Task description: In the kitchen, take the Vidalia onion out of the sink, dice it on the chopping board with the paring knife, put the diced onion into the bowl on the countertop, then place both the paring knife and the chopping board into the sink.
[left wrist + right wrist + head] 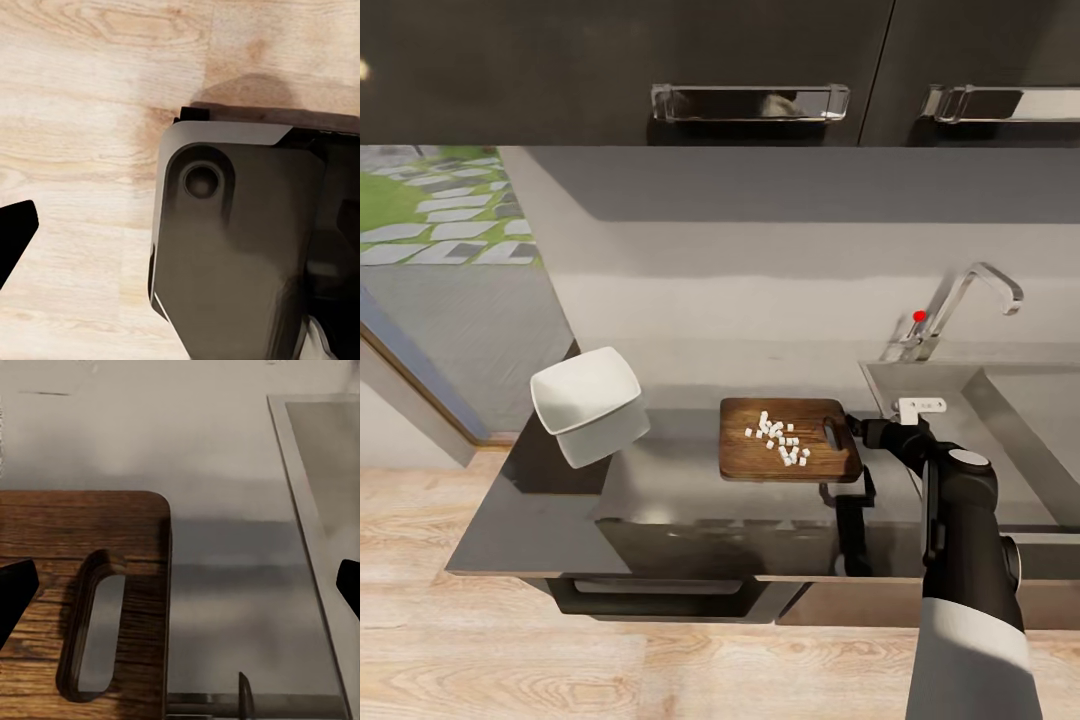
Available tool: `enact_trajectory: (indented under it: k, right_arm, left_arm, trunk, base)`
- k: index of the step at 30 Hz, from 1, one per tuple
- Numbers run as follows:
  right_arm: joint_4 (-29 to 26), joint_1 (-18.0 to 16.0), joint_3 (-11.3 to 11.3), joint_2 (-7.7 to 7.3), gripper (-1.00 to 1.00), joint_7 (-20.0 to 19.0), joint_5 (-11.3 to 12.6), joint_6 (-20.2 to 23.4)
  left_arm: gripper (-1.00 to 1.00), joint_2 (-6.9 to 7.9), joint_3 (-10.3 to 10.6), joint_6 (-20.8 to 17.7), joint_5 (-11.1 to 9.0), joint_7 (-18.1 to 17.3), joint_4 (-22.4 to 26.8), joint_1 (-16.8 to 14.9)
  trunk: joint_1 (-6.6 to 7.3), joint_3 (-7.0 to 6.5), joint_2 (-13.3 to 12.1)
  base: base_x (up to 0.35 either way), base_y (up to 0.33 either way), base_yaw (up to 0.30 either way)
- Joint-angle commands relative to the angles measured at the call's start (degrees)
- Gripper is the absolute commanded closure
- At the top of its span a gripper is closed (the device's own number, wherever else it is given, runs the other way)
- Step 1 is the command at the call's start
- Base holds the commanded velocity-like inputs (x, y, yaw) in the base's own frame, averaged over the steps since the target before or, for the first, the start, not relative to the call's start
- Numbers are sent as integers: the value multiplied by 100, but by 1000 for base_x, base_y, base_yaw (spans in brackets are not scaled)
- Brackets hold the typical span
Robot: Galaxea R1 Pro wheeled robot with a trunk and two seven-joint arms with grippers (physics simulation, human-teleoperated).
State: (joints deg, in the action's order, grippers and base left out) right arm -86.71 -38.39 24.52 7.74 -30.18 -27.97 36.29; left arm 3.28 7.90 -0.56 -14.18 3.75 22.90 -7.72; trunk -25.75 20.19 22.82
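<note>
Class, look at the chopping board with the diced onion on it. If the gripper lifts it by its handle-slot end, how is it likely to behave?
The chopping board looks like solid wood, so it would probably stay stiff rather than sag. The diced onion lies loose on top and would likely slide off if the board tilts. Held by the slot end alone, the whole board may tilt.

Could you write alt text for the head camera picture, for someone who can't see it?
White diced onion pieces lie on a brown chopping board on a grey countertop. The right gripper is at the board's slotted end; a white bowl sits left, a sink right.
</note>
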Motion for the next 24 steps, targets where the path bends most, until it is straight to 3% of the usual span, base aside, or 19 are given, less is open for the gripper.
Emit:
enact_trajectory:
  k: [1,15,24]
  right_arm:
    - [-10,-7,13,7,-100,-59,-60,10]
    - [-12,-10,17,26,-100,-59,-63,26]
    - [-13,-8,17,26,-100,-59,-69,26]
  left_arm:
    - [-100,6,46,-6,-54,38,0,0]
    - [-100,-2,45,-6,-51,38,-22,-1]
    - [-100,-9,61,-4,-50,38,-25,-1]
  trunk:
    - [-3,10,10]
    - [-3,10,10]
    - [-3,52,10]
  base:
    - [0,0,0]
    - [18,43,0]
    - [0,-58,0]
